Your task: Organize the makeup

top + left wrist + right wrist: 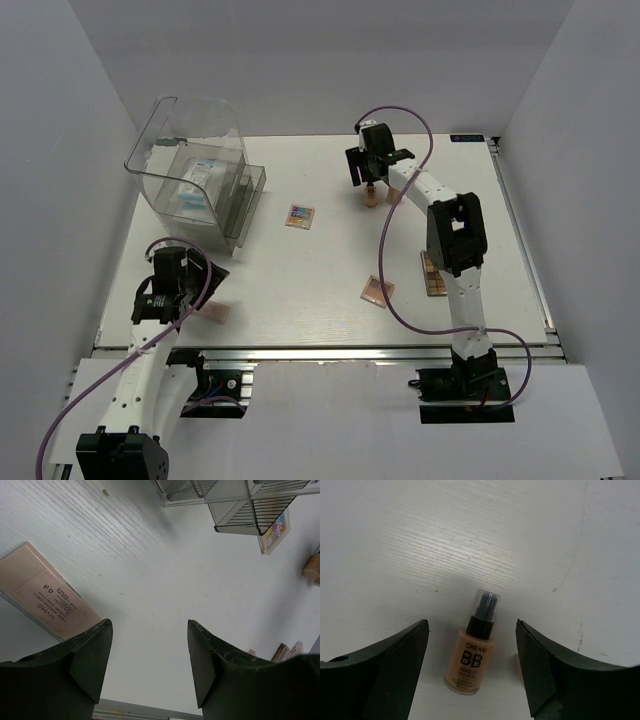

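Note:
A beige BB cream bottle [471, 661] with a dark pump cap lies flat on the table, right below and between the fingers of my open right gripper [472, 622]. It shows at the back in the top view [371, 196], under the right gripper [371, 180]. A second beige piece [516, 666] peeks out beside the right finger. My left gripper [149, 622] is open and empty above bare table. A peach-pink compact [47, 602] lies label up just beside it, also seen from the top [215, 311].
The large clear plastic bin [170, 135] stands at the back left with a white-blue packet [194, 190] inside. A square eyeshadow palette [300, 216] lies mid-table, another peach compact [377, 291] nearer the front, and a long palette [433, 272] beside the right arm.

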